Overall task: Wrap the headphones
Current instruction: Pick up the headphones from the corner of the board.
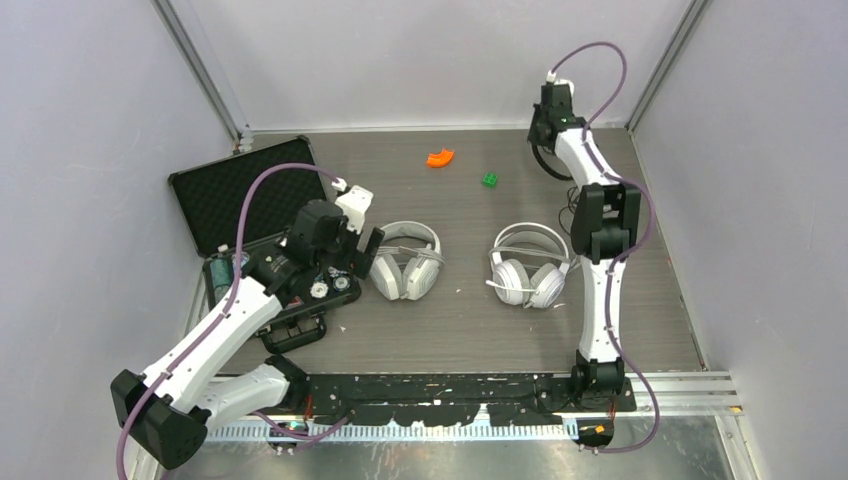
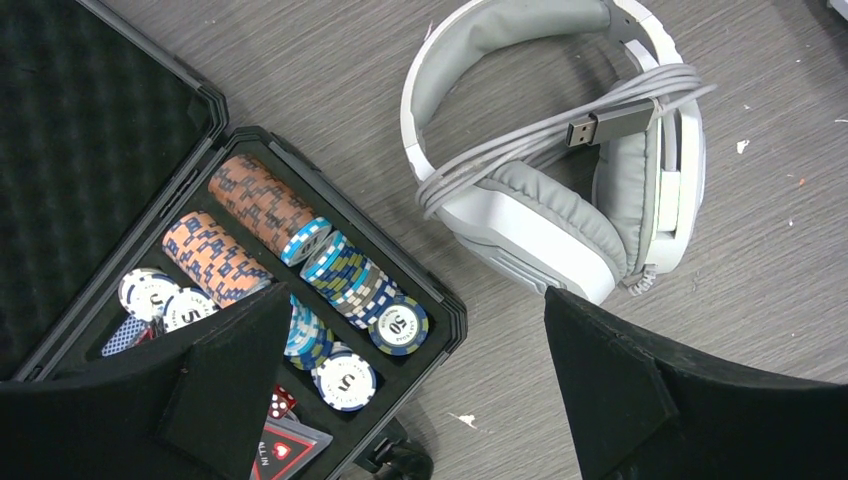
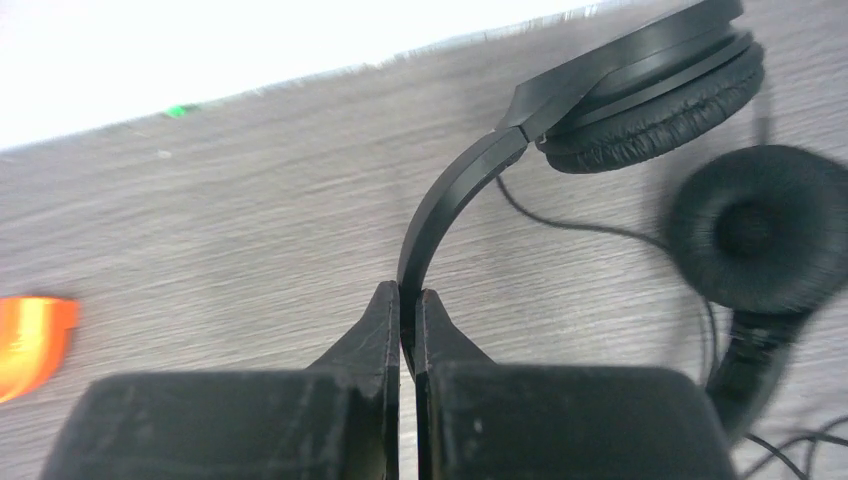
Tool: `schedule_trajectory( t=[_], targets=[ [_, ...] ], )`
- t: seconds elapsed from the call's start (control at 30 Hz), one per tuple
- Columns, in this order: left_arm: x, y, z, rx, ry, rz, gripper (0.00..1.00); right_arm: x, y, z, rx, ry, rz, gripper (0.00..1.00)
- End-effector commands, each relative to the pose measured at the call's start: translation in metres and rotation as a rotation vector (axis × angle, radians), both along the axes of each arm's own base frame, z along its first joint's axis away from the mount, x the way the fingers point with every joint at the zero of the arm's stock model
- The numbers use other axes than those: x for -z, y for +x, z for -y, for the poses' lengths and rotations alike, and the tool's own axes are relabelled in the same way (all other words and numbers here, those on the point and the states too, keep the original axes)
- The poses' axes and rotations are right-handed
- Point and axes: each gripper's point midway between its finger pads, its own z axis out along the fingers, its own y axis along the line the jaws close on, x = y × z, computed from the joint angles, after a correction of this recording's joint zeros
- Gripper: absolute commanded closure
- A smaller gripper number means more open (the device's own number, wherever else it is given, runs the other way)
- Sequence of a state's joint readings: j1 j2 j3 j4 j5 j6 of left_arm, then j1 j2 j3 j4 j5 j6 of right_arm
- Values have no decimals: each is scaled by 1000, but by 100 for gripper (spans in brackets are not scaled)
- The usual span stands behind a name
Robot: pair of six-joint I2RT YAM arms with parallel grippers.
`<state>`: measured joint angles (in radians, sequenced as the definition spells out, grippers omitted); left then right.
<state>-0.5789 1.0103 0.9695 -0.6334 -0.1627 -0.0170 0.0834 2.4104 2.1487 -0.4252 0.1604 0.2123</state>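
R gripper [image 3: 408, 300]: we're clamping the black headset [image 3: 640, 90] by its thin headband, fingers nearly together, at the table's [image 1: 460, 330] far-right corner. L gripper [image 2: 418, 300]: we're hovering wide apart, holding nothing, over the chip case [image 2: 445, 315] edge, w/ a cable-wrapped white headset [image 2: 540, 225] just beside it. 2nd white headset [image 1: 527, 270] is lying mid-table.

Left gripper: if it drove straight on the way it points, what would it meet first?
Likely bare table between the chip case and the white headset; depth is unclear, so either could be clipped.
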Motion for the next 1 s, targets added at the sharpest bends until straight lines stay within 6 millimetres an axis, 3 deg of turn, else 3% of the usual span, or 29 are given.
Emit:
schedule_trajectory(
  t=[0.0, 0.23, 0.3, 0.43, 0.6, 0.77, 0.93, 0.97],
  targets=[
    [-18, 5, 3, 11, -51, 85, 1, -183, -3, -12, -26, 65, 368, 100],
    [-36, 3, 33, 110, -177, 78, 8, -269, -53, -36, -45, 248, 477, 100],
    [-49, 5, 40, 109, -222, 86, 9, -295, -73, -48, -68, 323, 492, 100],
    [-79, 13, 53, 71, -361, 115, 12, -324, -114, -84, -142, 548, 517, 100],
    [-108, 20, 70, 90, -447, 126, 16, -335, -172, -131, -341, 843, 473, 100],
    [-118, 31, 84, 142, -440, 133, 16, -322, -208, -115, -182, 921, 416, 100],
    [-149, 22, 132, 403, -596, 169, 16, -346, -238, -105, -52, 1254, 545, 100],
    [-156, 23, 140, 437, -632, 188, 14, -339, -240, -104, -13, 1297, 546, 100]
  ],
)
